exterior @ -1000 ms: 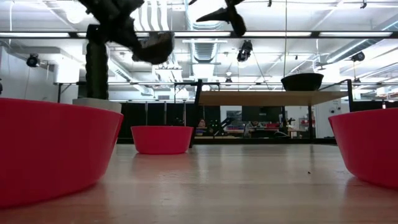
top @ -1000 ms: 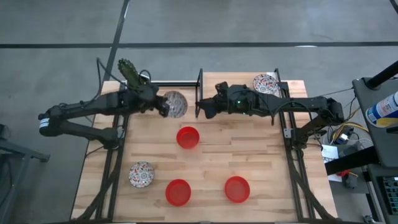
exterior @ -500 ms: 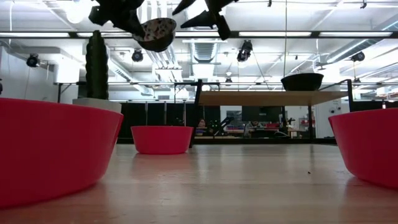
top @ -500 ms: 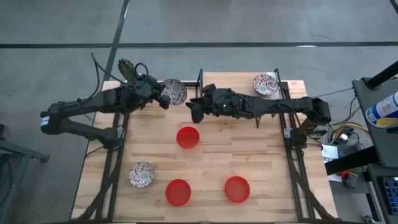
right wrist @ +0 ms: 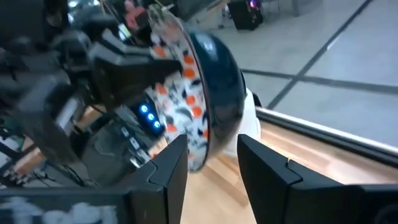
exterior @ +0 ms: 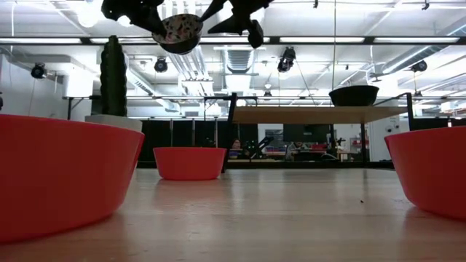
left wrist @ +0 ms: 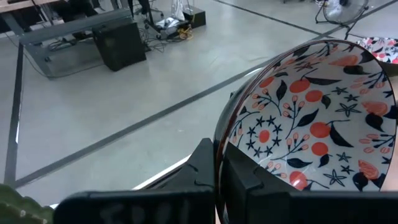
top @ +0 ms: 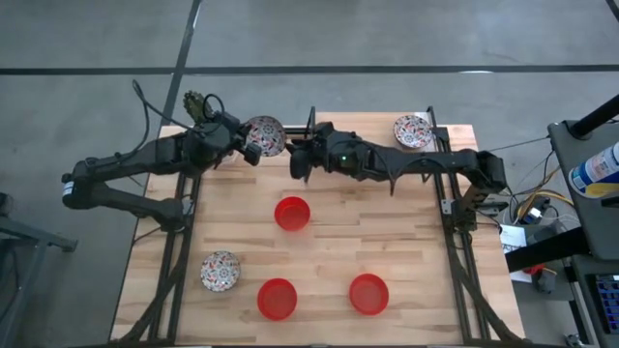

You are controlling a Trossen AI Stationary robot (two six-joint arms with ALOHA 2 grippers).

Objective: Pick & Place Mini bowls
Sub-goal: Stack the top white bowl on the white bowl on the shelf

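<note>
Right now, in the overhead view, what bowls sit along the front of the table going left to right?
Floral bowl → red bowl → second red bowl.

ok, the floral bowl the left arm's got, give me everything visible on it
The floral bowl is small and round, glossy like ceramic: white inside with dense red and dark-blue flowers, dark outside. It is held in the air near the table's far edge, tipped on its side. The left gripper pinches its rim, one finger inside and one outside. The right gripper is open, its fingers still just short of the opposite rim.
</note>
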